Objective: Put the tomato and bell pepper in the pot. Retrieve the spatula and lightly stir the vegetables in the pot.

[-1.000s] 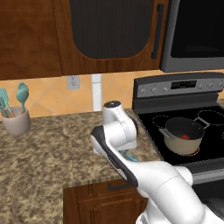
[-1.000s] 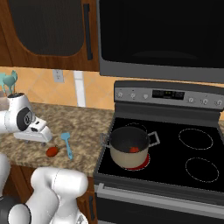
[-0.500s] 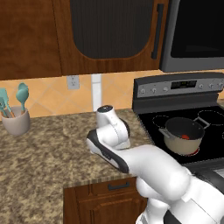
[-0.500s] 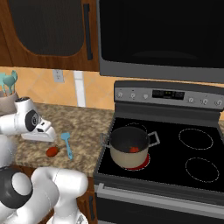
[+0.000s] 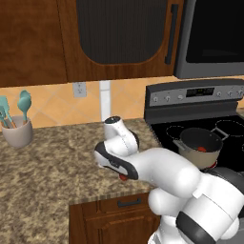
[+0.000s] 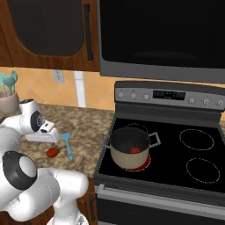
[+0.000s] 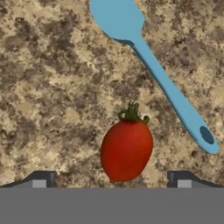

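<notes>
Orange-red tomato (image 7: 127, 151) lies on the granite counter (image 7: 52, 100), centred between the fully spread, empty fingers (image 7: 111, 179). Likely light, smooth and slippery; grip across its widest middle. Beyond it lies the spatula (image 7: 162, 78).

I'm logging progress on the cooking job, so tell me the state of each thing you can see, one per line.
Red bell pepper: inside the pot.
Orange-red tomato with green stem: lying on the counter, between the open jaws, not gripped.
Cream-sided pot with metal handles: on the stove's front left burner, no lid.
Light-blue spatula: flat on the counter beside the tomato.
Gripper: open.
</notes>
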